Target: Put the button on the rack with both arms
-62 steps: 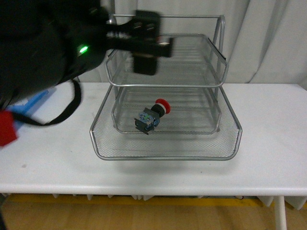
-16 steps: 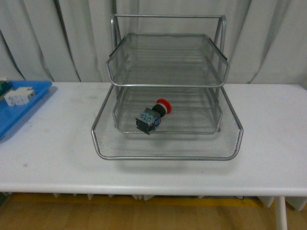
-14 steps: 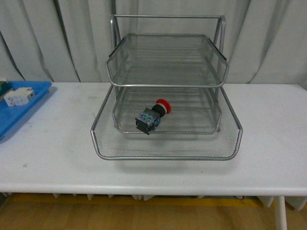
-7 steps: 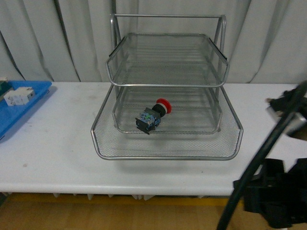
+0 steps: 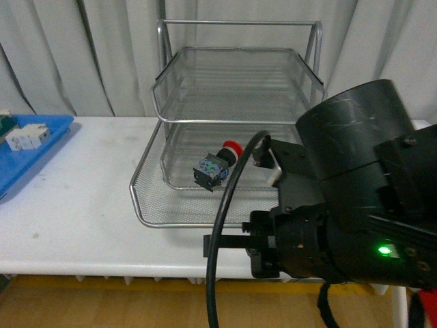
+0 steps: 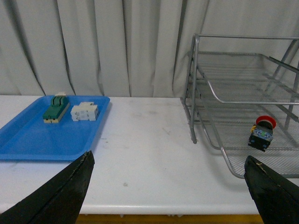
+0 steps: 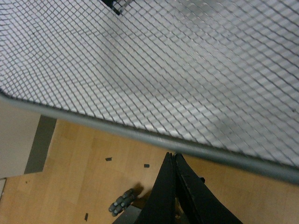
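Front view, button [image 5: 217, 164] lying in rack [image 5: 177, 223], left claw [image 6: 168, 158] spread wide, right claw [image 7: 174, 158] clenched near front rim.

The rack [image 5: 239, 89] is standing on the table [image 5: 82, 205], with the button [image 5: 215, 164] lying inside it below the top tray. Left of it, the plastic tray [image 6: 37, 140] is holding a terminal block [image 6: 84, 111] beside a component [image 6: 55, 108]. The right arm [image 5: 355, 205] is hanging before the rack's right side.
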You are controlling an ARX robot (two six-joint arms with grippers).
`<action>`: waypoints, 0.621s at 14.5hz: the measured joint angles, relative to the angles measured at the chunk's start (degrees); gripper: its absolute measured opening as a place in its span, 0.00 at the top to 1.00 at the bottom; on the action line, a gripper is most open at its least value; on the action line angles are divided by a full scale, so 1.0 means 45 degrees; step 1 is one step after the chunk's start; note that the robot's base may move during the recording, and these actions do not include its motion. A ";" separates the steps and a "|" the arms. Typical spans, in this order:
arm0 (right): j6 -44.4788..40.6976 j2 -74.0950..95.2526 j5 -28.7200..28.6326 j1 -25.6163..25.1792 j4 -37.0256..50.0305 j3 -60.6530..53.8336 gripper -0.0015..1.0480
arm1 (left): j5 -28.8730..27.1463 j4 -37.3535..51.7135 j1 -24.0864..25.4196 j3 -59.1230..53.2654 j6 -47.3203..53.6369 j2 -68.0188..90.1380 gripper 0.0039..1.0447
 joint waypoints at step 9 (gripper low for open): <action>-0.1287 0.3347 0.2050 -0.0005 -0.0296 0.5061 0.98 | 0.0000 -0.0005 0.0000 0.0000 0.0000 0.0000 0.06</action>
